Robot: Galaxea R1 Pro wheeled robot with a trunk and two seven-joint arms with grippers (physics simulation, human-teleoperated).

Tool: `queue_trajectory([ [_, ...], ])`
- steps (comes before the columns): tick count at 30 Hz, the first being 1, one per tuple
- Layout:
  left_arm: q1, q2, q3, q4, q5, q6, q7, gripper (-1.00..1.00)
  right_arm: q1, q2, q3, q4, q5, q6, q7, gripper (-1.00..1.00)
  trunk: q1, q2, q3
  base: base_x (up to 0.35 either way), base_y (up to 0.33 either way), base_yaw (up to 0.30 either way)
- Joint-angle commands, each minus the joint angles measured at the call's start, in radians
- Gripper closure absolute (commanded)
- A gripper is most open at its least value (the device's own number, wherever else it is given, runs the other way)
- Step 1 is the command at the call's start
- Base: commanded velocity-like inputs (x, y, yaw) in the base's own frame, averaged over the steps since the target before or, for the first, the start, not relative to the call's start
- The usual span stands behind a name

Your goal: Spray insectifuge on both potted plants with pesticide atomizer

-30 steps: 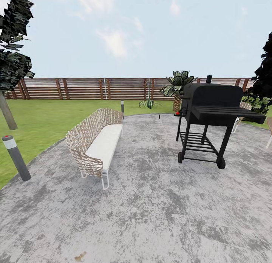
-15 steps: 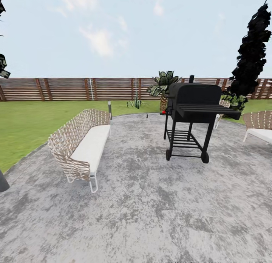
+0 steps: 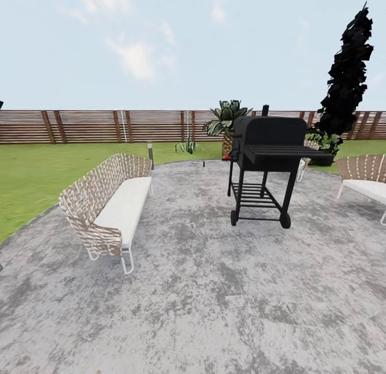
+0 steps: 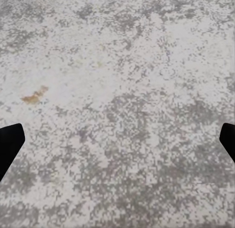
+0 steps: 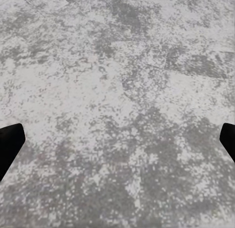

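Looking across the round grey mottled stone patio (image 3: 214, 288), the small slim dark pesticide atomizer (image 3: 203, 163) appears only as a tiny upright speck at the far patio edge, between the woven wicker bench with a white cushion (image 3: 110, 202) and the black wheeled barbecue grill (image 3: 265, 165); a low spiky green potted plant (image 3: 186, 146) sits on the lawn just beyond it. The bottle is probably light, rigid and smooth, best pinched around its narrow body below the trigger head. Both wrist views show the left gripper (image 4: 117, 144) and right gripper (image 5: 117, 144) spread wide and empty above bare stone.
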Motion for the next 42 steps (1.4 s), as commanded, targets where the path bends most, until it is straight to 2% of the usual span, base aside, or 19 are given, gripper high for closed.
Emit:
queue_trajectory([
  [1, -0.001, 0.000, 0.001, 0.001, 0.000, -0.003, 0.001, -1.00, -0.001, 0.000, 0.000, 0.001, 0.000, -0.003, 0.000, -1.00, 0.004, -0.008, -0.004, 0.000, 0.000, 0.000],
  [42, -0.002, 0.000, 0.000, 0.001, -0.002, -0.003, 0.002, -1.00, -0.001, -0.005, -0.013, 0.004, -0.001, -0.002, 0.000, -1.00, 0.161, -0.295, -0.133, 0.000, 0.000, 0.000],
])
